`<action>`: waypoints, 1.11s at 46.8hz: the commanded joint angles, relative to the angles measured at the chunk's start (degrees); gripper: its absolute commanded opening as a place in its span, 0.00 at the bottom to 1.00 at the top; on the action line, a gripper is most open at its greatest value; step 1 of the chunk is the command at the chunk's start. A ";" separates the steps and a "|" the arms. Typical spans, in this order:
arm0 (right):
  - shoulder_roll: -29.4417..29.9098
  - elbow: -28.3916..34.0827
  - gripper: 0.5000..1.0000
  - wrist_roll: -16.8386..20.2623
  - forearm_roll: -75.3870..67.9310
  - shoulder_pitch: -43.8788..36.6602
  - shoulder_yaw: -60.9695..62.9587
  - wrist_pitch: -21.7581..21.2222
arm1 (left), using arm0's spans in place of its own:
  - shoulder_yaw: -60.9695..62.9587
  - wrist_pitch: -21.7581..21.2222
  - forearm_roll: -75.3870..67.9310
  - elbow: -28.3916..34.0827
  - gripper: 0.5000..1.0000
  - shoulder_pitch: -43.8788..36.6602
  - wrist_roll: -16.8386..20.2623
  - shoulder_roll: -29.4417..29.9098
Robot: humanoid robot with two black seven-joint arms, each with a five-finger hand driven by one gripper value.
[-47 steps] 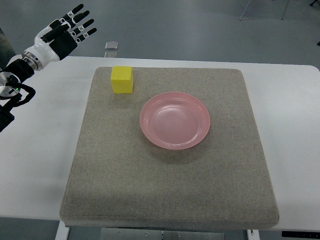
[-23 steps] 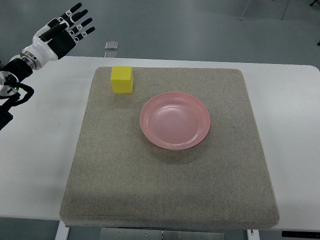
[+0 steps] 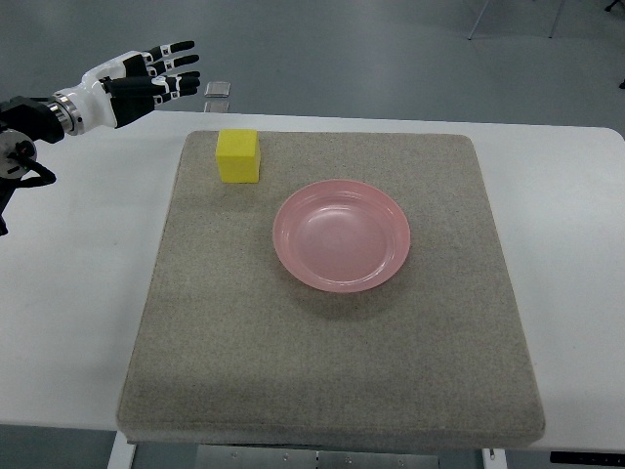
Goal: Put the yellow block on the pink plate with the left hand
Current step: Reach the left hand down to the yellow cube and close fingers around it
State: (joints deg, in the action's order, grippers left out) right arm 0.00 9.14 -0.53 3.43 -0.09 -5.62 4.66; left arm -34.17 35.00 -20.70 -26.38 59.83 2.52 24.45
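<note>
A single top view was provided; no second view was available, so no shared region could be noted. The scene was viewed steeply downward from the robot's own side, facing away from it. The white table (image 3: 88,293) was framed from its near edge at the bottom to its far edge near the top, with grey floor (image 3: 391,49) seen beyond. The grey mat (image 3: 332,371) was taken in whole and filled most of the frame, indicating a moderately close placement. The table's left and right ends were cut off by the frame edges.
</note>
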 commanded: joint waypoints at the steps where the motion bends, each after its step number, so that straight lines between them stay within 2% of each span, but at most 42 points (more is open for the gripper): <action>1: 0.00 0.00 0.85 0.00 0.00 0.00 0.00 0.00 | 0.07 0.00 -8.54 -0.16 0.98 0.99 0.20 -0.01; 8: 0.00 0.00 0.85 0.00 0.00 0.00 0.00 0.00 | -0.02 -0.02 -23.57 -2.01 0.98 2.57 1.60 -0.10; 14: 0.00 0.00 0.85 0.00 0.00 0.00 0.00 0.00 | 0.60 -1.42 -31.14 -5.26 0.98 3.80 2.05 -0.19; 19: 0.00 0.00 0.85 0.08 0.00 0.00 0.00 0.00 | 6.56 -6.07 -38.08 -8.25 0.97 5.73 2.13 -0.19; 25: 0.00 0.00 0.85 0.00 0.00 0.00 0.00 0.00 | 16.84 -14.95 -42.92 -9.74 0.97 8.10 2.40 -0.63; 29: 0.00 0.00 0.85 0.00 0.00 0.00 0.00 0.00 | 22.82 -17.68 -43.02 -9.75 0.97 9.77 3.01 -0.98; 35: 0.00 0.00 0.85 0.00 0.00 0.00 0.00 0.00 | 27.14 -18.30 -43.10 -9.75 0.97 11.36 3.36 -2.12; 52: 0.00 0.00 0.85 0.00 0.00 0.00 0.00 0.00 | 28.02 -19.53 -44.16 -8.87 0.95 11.10 3.28 -6.25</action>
State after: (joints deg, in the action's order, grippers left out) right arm 0.00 9.14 -0.53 3.43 -0.09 -5.63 4.66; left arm -6.70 16.00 -64.77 -35.58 71.18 5.81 19.04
